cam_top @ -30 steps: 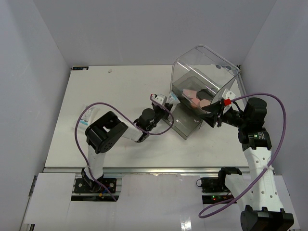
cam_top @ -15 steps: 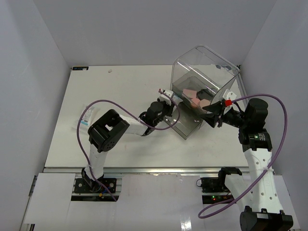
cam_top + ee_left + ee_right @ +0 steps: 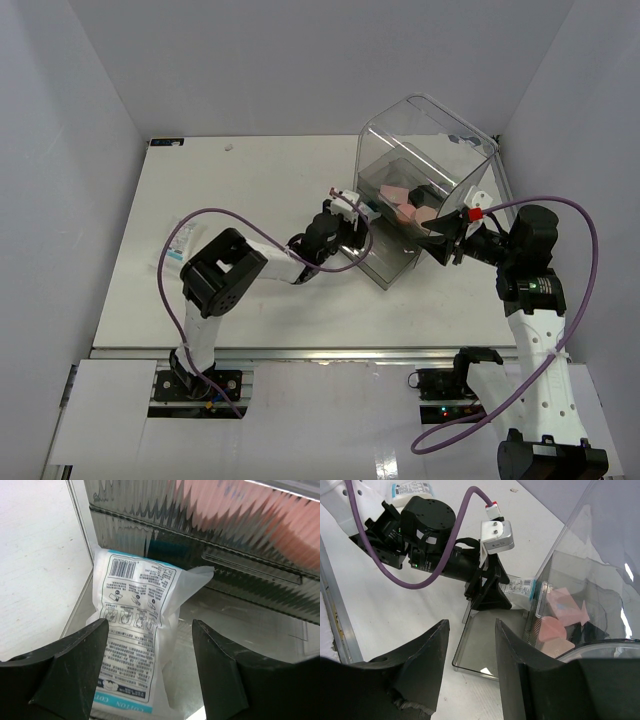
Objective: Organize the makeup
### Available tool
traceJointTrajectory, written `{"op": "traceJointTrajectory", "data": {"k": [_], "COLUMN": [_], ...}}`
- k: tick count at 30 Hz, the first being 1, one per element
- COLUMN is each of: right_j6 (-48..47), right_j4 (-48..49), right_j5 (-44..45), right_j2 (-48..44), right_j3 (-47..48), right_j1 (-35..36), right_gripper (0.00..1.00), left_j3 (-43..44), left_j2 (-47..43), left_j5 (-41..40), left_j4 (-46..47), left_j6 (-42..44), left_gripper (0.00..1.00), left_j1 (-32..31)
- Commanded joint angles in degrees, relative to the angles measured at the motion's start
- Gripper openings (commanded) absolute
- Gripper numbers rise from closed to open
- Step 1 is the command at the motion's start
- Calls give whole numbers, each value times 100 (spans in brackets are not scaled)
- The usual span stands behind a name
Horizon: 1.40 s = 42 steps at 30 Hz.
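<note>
White surface point(image 3: 250, 190) between grey walls, clear box point(image 3: 425, 160) at the far right, its drawer point(image 3: 490, 650) pulled out toward the arms. Changed within the last second: left hand point(image 3: 150, 645) dipped slightly at the drawer mouth and sprung from a narrow pinch to wide apart, now gripping nothing. Left lying between the spread fingers point(image 3: 70, 655): flat white printed packet point(image 3: 135, 610), on the drawer floor, barcode end toward the ribbed front of the box. Reads as one packet delivered, or nearly so; may want a nudge further in. Second packet point(image 3: 182, 243) waiting near the surface's left edge, well apart. Shown best from the left wrist: the packet's print and the clearance beside it. Shown from the right wrist and overhead: right hand point(image 3: 470, 630) partly open with nothing between its fingers, beside the box, and pink sponge blocks point(image 3: 555, 625) already inside. From overhead, packet mostly hidden behind the left hand.
</note>
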Motion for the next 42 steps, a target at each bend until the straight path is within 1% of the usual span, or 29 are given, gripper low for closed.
{"op": "traceJointTrajectory", "data": {"k": [1,2,8,10,12,13,16,17,18,20,21,23,25,28,31,33,35,40,42], "right_j6": [36,36,19,16,1,-7,-43,-52,-65,-100,-114,-143,-163,-188,-220,-241,-265,-280,-292], "right_j4": [16,16,-2,-22,-36,-37,-28,-28,-28,-26,-22,-28,-28,-28,-28,-37,-37,-37,-42], "right_j5": [-135,-143,-186,-217,-239,-256,-302,-320,-352,-419,-463,-512,-552,-611,-627,-647,-666,-703,-705], "right_j2": [-75,-77,-110,-115,-145,-154,-216,-224,-218,-193,-173,-154,-160,-205,-243,-260,-260,-269,-269], "right_j3": [-76,-77,-85,-78,-85,-93,-156,-174,-200,-239,-253,-287,-325,-379,-420,-440,-459,-488,-498], "right_j1": [-33,-34,-42,-42,-42,-42,-50,-51,-57,-61,-66,-77,-77,-79,-86,-86,-86,-86,-86], "right_gripper": [49,49,49,49,49,49,49,49,49,49,49,50,50,50,51,51,51,51,51], "left_j3": [-124,-133,-448,-586,-631,-560,-383,-463,-617,-925,-1057,-1287,-1426,-1254,-1005,-867,-737,-472,-302], "left_j2": [-812,-844,-2006,-2463,-2925,-3084,-3574,-3693,-3880,-4167,-4250,-4391,-4363,-4032,-3553,-3126,-2892,-2458,-2253], "left_j5": [271,280,413,302,-26,101,1147,1434,1564,1364,1079,244,-69,-489,-964,-1585,-1751,-1796,-1942], "left_j4": [35,4,-495,-971,-1883,-2434,-4643,-4992,-5346,-5852,-5955,-5978,-5890,-5868,-5894,-5893,-5863,-5737,-5748], "left_j6": [-27,-27,33,92,-177,-426,-996,-970,-803,-538,-422,-215,-114,-91,10,68,129,348,484], "left_gripper": [79,79,79,79,78,76,73,71,71,74,77,81,82,81,81,81,81,79,79], "left_j1": [-15,-15,-24,2,96,260,1334,1633,2204,2683,2949,3262,3593,3989,4152,4180,4204,4239,4239]}}
